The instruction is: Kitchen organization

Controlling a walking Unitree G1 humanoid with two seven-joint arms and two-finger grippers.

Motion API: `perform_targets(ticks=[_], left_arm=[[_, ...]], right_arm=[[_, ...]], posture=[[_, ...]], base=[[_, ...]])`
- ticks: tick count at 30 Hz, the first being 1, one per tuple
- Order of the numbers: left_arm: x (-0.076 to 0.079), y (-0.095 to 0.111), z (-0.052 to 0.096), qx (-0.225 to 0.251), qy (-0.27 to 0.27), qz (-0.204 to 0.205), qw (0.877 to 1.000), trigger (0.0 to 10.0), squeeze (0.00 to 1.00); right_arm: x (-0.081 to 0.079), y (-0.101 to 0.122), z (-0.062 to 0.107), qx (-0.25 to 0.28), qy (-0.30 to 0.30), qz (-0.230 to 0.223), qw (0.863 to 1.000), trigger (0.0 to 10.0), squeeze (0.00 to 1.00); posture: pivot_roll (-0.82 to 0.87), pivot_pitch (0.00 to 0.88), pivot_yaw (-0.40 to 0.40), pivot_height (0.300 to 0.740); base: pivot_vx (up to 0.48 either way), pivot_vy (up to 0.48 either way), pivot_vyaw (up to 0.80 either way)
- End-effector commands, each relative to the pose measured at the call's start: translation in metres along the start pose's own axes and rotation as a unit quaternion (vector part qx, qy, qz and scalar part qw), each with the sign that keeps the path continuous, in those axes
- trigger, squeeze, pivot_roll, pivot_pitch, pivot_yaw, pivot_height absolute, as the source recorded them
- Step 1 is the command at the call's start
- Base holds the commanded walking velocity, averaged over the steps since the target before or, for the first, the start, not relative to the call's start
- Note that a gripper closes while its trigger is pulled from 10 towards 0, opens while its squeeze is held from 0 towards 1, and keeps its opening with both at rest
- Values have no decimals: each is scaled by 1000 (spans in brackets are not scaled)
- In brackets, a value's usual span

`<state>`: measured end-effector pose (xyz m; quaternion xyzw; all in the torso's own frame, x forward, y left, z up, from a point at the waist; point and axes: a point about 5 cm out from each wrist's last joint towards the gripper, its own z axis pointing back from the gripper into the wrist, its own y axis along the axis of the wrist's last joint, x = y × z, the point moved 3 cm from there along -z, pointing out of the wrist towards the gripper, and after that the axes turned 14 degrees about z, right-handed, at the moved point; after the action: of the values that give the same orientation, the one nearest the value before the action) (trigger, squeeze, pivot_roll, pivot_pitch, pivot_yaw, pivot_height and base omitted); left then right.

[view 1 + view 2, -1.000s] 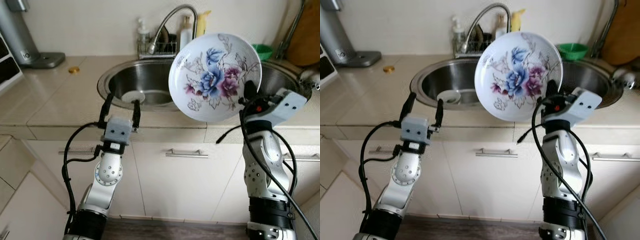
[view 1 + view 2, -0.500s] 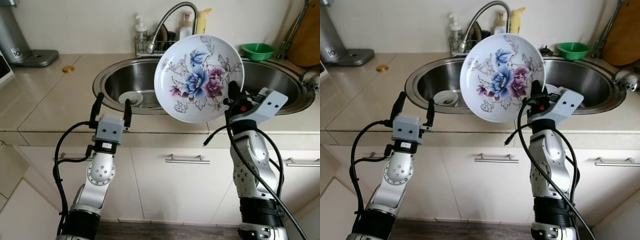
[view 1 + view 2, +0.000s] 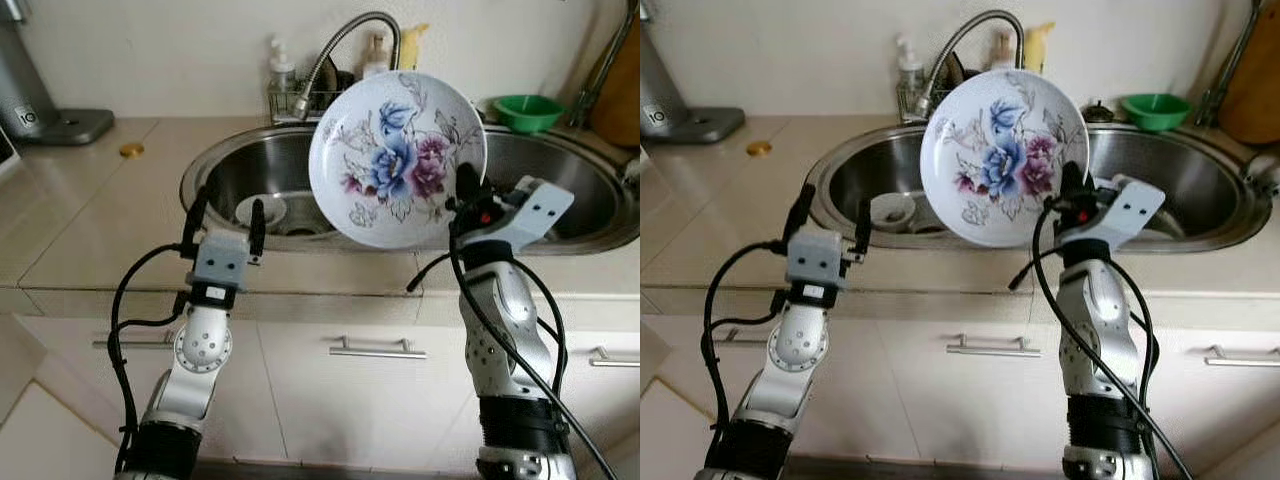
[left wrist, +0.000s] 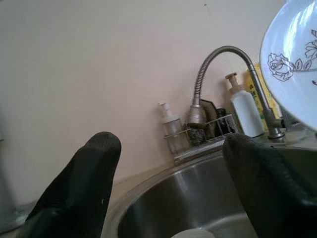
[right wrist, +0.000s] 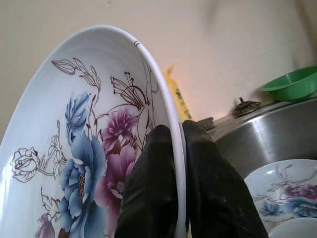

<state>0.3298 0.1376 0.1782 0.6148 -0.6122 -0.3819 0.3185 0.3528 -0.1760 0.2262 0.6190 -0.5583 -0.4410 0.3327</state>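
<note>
Floral plate (image 3: pixel 398 160) held upright on edge, raised over the front lip of the sink (image 3: pixel 560 170), face toward the camera. Right claw (image 3: pixel 466 186) pinching its lower right rim, 1 finger each side. Left claw (image 3: pixel 222 215) spread, empty, at the sink's front left. 1 small white bowl (image 3: pixel 260 208) lies in the basin. Likely step: carrying the plate off. Next move needs a steady grip and a clear spot on the surface (image 3: pixel 90 200).

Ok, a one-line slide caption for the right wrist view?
Right gripper pinching the rim of an upright floral plate, with the steel sink behind.
</note>
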Motion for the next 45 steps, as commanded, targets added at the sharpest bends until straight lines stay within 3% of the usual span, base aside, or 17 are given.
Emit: perform_targets(ticks=[1,10,14,20,27,31,34,41,45], left_arm=[[2,3,-2,4,-5,1,1000,10000,0],[2,2,-2,3,-7,1,1000,10000,0],[3,2,-2,2,-7,2,1000,10000,0],[4,1,-2,0,-12,5,1000,10000,0],[8,1,-2,1,-16,7,1000,10000,0],[9,0,-2,-1,-19,6,1000,10000,0],[8,0,0,-3,-20,4,1000,10000,0],[10,-2,0,-6,-24,6,1000,10000,0],[11,-3,0,-8,-26,7,1000,10000,0]], right_arm=[[1,10,-3,20,-5,0,1000,0,0],[7,9,-4,17,-21,6,1000,0,0],[19,6,-7,4,-39,38,998,0,0],[51,3,-17,-26,-92,71,993,0,0],[71,-2,-24,-53,-132,86,986,0,0],[89,0,-27,-59,-163,129,976,0,0],[108,4,-27,-64,-188,193,961,0,0],[120,6,-27,-73,-196,230,950,0,0],[115,-11,-27,-117,-163,254,946,0,0]], posture=[[35,0,27,740],[35,0,25,740],[37,0,24,740],[34,0,25,740],[35,0,22,740],[42,0,19,740],[46,0,17,740],[40,0,20,740],[39,0,21,740]], base=[[311,0,0],[311,0,0],[305,0,0],[93,0,0],[0,0,0],[0,0,0],[0,0,0],[0,0,0],[0,0,0]])
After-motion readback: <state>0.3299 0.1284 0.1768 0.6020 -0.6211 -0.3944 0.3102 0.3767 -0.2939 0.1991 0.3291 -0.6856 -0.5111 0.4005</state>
